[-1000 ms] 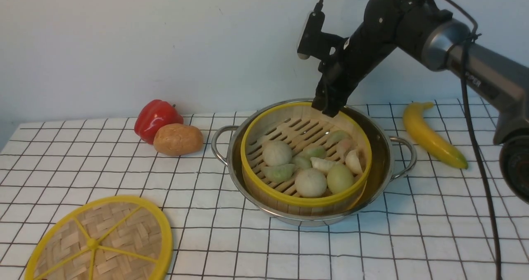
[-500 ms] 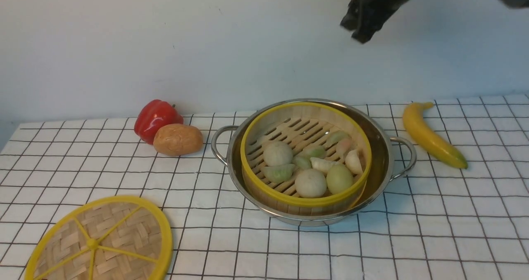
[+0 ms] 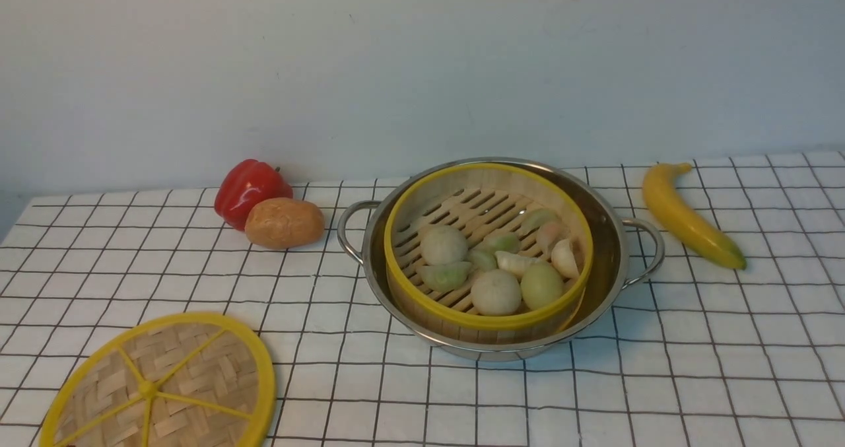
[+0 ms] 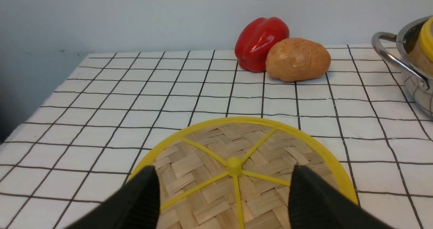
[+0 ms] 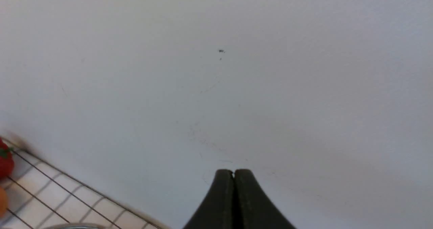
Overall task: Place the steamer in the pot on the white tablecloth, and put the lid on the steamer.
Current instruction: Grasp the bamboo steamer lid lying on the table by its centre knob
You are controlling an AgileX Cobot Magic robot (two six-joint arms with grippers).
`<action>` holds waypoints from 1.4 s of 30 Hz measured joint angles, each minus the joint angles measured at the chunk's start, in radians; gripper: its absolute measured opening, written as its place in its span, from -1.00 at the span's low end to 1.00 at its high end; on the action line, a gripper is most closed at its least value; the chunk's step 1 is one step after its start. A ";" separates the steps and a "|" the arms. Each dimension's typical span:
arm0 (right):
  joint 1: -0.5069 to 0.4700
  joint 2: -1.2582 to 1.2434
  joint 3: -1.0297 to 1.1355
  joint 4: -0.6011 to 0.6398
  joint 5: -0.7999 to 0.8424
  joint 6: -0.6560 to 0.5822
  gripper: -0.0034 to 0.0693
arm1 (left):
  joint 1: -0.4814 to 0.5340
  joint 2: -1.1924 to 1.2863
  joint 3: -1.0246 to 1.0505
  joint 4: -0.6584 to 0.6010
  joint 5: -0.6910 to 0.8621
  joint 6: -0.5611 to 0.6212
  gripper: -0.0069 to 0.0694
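Observation:
The steamer (image 3: 488,305), a bamboo basket with a yellow rim and several dumplings inside, sits in the shiny pot (image 3: 604,226) on the white tablecloth (image 3: 660,368). The lid (image 3: 165,384), a flat woven disc with yellow spokes, lies on the cloth at the front left. In the left wrist view my left gripper (image 4: 223,169) stands open over the lid (image 4: 216,154), one finger on each side of its centre knob. My right gripper (image 5: 233,172) is shut on nothing and faces the bare wall. Neither arm shows in the front view.
A red pepper (image 3: 249,188) and a potato (image 3: 284,222) lie left of the pot, close to its left handle (image 3: 348,229). A banana (image 3: 686,216) lies at the back right. The cloth's left edge (image 4: 40,100) drops off beside the lid.
My right arm has lifted away from the steamer's far rim, up and right out of the front view, and its gripper has shut. The steamer stays in the pot.

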 joint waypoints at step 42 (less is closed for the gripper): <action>-0.338 -1.629 2.254 -0.067 -0.858 0.349 -0.56 | 0.000 0.000 0.000 0.000 0.000 0.000 0.42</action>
